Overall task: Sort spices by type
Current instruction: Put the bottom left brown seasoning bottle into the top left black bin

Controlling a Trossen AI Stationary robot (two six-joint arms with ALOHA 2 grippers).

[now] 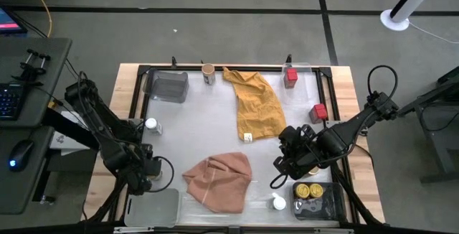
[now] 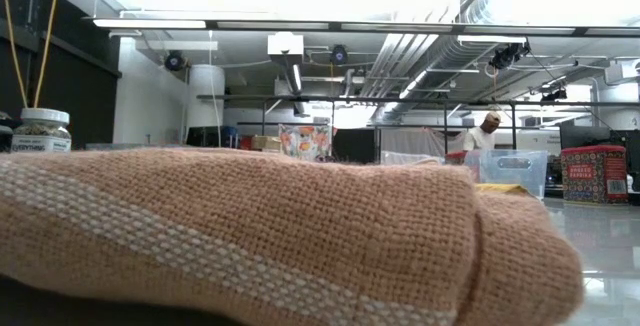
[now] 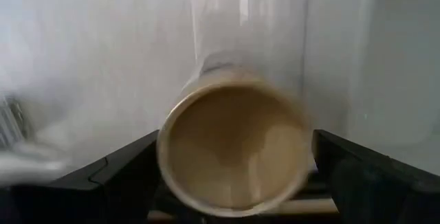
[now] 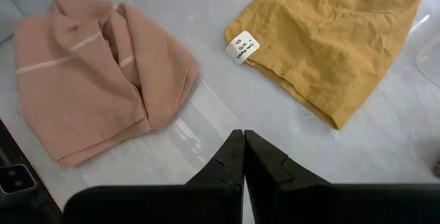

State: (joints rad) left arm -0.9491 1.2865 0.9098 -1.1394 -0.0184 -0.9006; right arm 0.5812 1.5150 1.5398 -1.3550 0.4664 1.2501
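The pink cloth lies nearest the low camera, filling most of that view; it is the landmark for the rest. In the high view it sits crumpled at the near middle of the table. The mustard cloth lies beyond it, toward the far edge, well apart.

Far and left of the pink cloth stands a grey tray; what it holds cannot be told. Near and left of the cloth lies a clear plastic tray, just beside the left gripper. Near and right of the cloth a dark tray holds two yellow-lidded jars side by side and some pale thing too small to tell.

The left gripper clamps a tan-lidded jar, its lid facing the wrist camera. The right gripper, right of the pink cloth, has its fingers pressed together with nothing between them.

Two red tins stand far right of the cloth, another tan-lidded jar at the far edge, one white-lidded jar to the left and one just right.
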